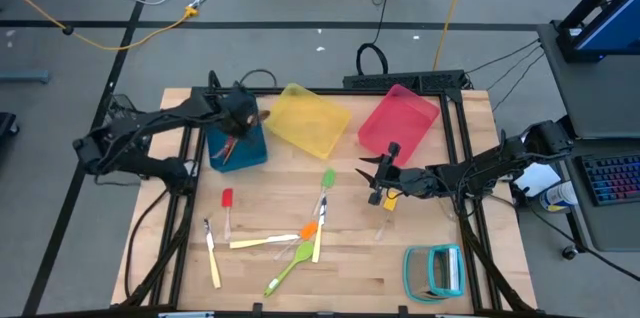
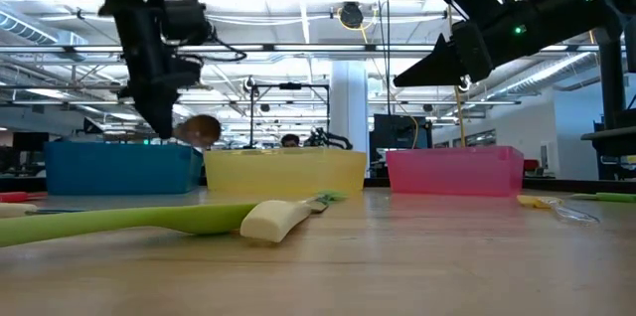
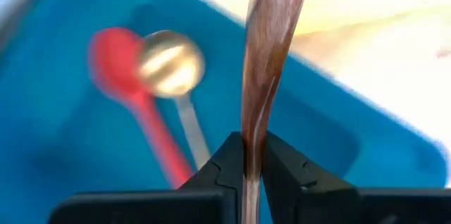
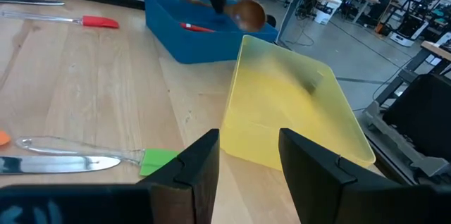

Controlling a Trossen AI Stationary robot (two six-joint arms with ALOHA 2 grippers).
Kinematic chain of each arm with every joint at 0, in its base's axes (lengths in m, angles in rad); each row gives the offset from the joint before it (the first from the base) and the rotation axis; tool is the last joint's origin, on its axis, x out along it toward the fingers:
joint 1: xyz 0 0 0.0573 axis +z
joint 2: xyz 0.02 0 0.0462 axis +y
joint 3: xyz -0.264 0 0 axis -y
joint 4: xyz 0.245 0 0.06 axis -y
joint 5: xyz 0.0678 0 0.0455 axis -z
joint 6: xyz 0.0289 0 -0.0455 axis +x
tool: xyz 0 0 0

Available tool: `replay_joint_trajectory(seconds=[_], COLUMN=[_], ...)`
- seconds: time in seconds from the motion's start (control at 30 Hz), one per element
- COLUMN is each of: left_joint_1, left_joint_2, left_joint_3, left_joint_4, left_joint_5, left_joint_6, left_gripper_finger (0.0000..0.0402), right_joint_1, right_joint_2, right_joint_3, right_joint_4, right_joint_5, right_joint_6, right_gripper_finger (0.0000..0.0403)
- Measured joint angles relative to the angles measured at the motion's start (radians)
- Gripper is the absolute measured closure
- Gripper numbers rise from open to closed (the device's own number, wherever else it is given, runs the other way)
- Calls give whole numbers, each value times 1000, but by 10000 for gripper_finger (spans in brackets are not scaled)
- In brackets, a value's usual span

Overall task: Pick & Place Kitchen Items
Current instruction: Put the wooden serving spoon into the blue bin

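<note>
Left gripper over the blue bin, fingers pinched tight on a wooden spoon by its handle. Obvious from the left wrist view; from above just its brown bowl pokes out beside the gripper. Same wrist view also catches a red spoon and a brass spoon lying inside the bin. Low view has the wooden spoon bowl hanging just above the bin's rim, gripper over it.

Right gripper near the pink bin, up off the table going by the low view, fingers spread apart with nothing between them.

Still out on the table: lime-green spoon, green spatula, red spatula, orange spatula, cream-handled cutlery, plus something small and yellow right under the right gripper, too hidden to name. Yellow bin between blue and pink; teal-framed rack at the near right corner.
</note>
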Motion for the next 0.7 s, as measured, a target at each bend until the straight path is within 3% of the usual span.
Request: replay_joint_trajectory(seconds=[0.07, 0.3, 0.5, 0.7], left_joint_1=[51, 193, 229, 238], left_joint_2=[0, 0, 0, 0], left_joint_3=[-33, -78, -109, -186], left_joint_4=[70, 97, 109, 145], left_joint_5=[61, 58, 59, 11], left_joint_6=[14, -19, -67, -95], left_gripper_finger=[368, 357, 365, 341], right_joint_1=[0, 0, 0, 0], right_joint_2=[0, 0, 0, 0], right_joint_3=[0, 0, 0, 0], right_joint_4=[2, 2, 3, 2], right_joint_5=[0, 0, 0, 0], right_joint_6=[0, 0, 1, 1], right_gripper_finger=[261, 261, 261, 261])
